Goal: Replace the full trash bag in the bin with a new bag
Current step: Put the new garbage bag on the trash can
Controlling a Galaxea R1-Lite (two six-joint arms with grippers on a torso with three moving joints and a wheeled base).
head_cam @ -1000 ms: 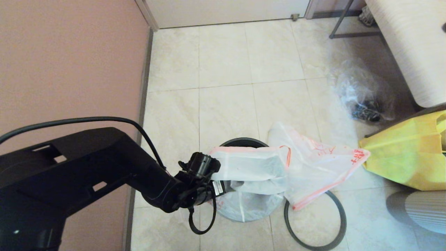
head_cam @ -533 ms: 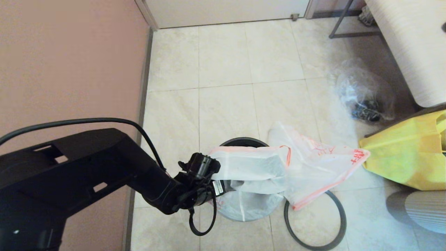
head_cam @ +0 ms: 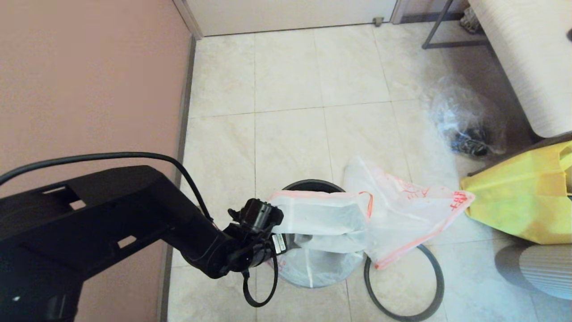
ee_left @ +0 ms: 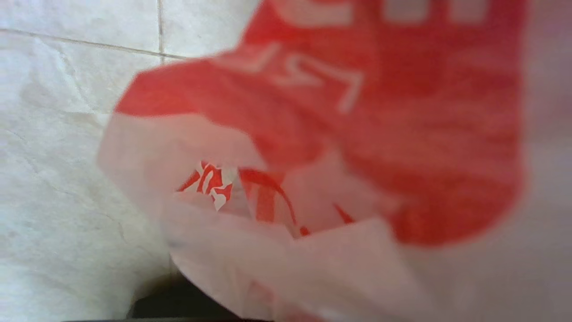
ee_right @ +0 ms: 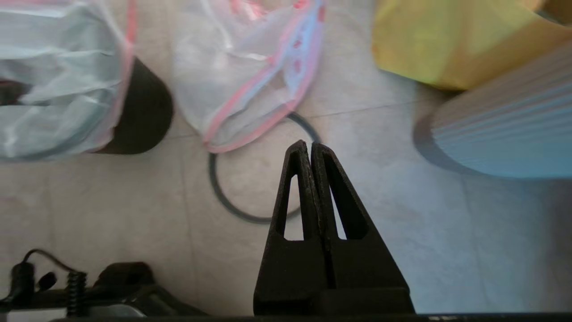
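Observation:
A white translucent new bag with red trim and print lies draped over the small black bin, and another bag lies on the floor to the right. My left gripper is at the bin's near-left side, tucked under the bag's edge. In the left wrist view the bag covers almost everything. The dark-grey hoop lies flat on the tiles right of the bin. My right gripper is shut on nothing and hangs above the floor near the hoop, away from the bin.
A clear full trash bag with dark contents sits on the floor at the far right. A yellow bag and a ribbed grey object stand to the right. A pink wall runs along the left.
My left arm has barely moved, and the bag's held edge is almost where it was. The right gripper has moved across and come down a little.

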